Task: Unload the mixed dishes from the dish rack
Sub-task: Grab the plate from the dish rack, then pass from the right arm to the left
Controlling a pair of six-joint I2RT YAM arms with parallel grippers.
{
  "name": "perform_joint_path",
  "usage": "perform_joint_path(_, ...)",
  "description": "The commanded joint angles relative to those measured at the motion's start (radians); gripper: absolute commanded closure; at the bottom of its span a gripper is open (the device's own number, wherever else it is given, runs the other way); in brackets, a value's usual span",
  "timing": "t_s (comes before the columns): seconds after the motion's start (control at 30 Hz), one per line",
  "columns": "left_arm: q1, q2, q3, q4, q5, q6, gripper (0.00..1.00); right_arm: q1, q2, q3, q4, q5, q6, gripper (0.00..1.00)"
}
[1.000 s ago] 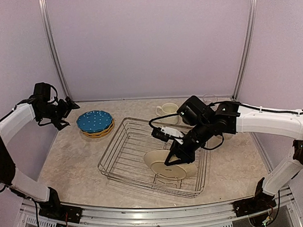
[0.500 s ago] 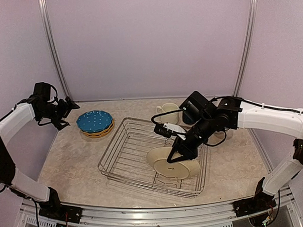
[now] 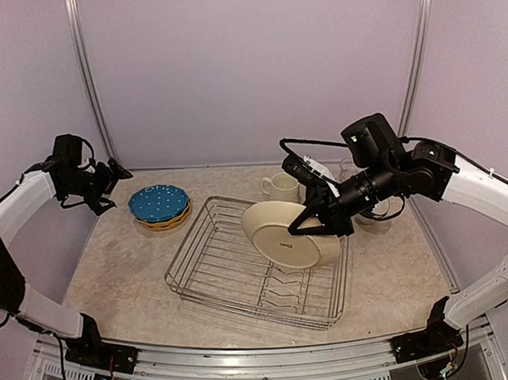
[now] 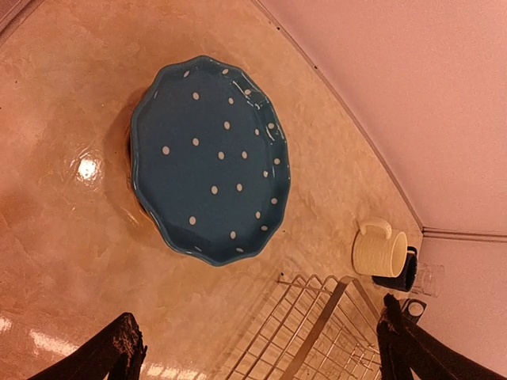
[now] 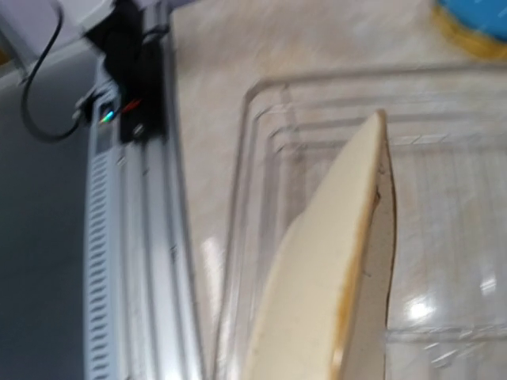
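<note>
My right gripper [image 3: 305, 226] is shut on the rim of a cream plate [image 3: 279, 235] and holds it tilted, lifted above the right half of the silver wire dish rack [image 3: 207, 267]. In the right wrist view the cream plate [image 5: 333, 277] fills the lower middle, edge-on over the blurred rack [image 5: 265, 150]; my fingers are hidden. My left gripper [image 3: 114, 185] is open and empty, hovering left of the blue dotted plate [image 3: 158, 202], which lies on a mustard yellow plate [image 3: 165, 224]. The left wrist view shows the blue plate [image 4: 210, 162] and the rack's corner [image 4: 317, 332] between the open gripper [image 4: 257, 356].
A cream mug [image 3: 281, 186] stands behind the rack, also in the left wrist view [image 4: 379, 252] beside a navy mug [image 4: 400, 273] and a glass tumbler [image 4: 429, 277]. Glass tumblers [image 3: 377, 211] stand right of the rack. Purple walls close the back and sides.
My right gripper has lifted the cream plate up out of the rack's dividers and back toward the right. The left arm has barely moved.
</note>
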Motion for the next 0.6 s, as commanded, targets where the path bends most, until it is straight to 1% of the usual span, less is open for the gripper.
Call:
perform_joint_path(0.0, -0.01, -0.029, 0.025, -0.015, 0.023, 0.005, 0.01, -0.014, -0.077, 0.049, 0.148, 0.106, -0.042, 1.0)
perform_joint_path(0.1, -0.011, -0.039, 0.036, -0.015, 0.056, -0.009, 0.01, -0.015, -0.093, 0.035, 0.199, 0.243, -0.086, 1.0)
perform_joint_path(0.23, -0.022, -0.059, 0.067, -0.009, 0.142, -0.039, 0.01, -0.015, -0.082, 0.01, 0.271, 0.406, -0.184, 1.0)
perform_joint_path(0.33, -0.032, -0.086, 0.089, 0.02, 0.22, -0.075, 0.01, -0.012, -0.074, -0.037, 0.372, 0.53, -0.275, 1.0)
perform_joint_path(0.47, -0.055, -0.104, 0.071, 0.164, 0.378, -0.205, 0.01, -0.009, -0.059, -0.12, 0.545, 0.645, -0.403, 1.0)
perform_joint_path(0.57, -0.143, -0.069, 0.067, 0.282, 0.46, -0.302, 0.01, -0.004, -0.022, -0.138, 0.627, 0.705, -0.476, 1.0)
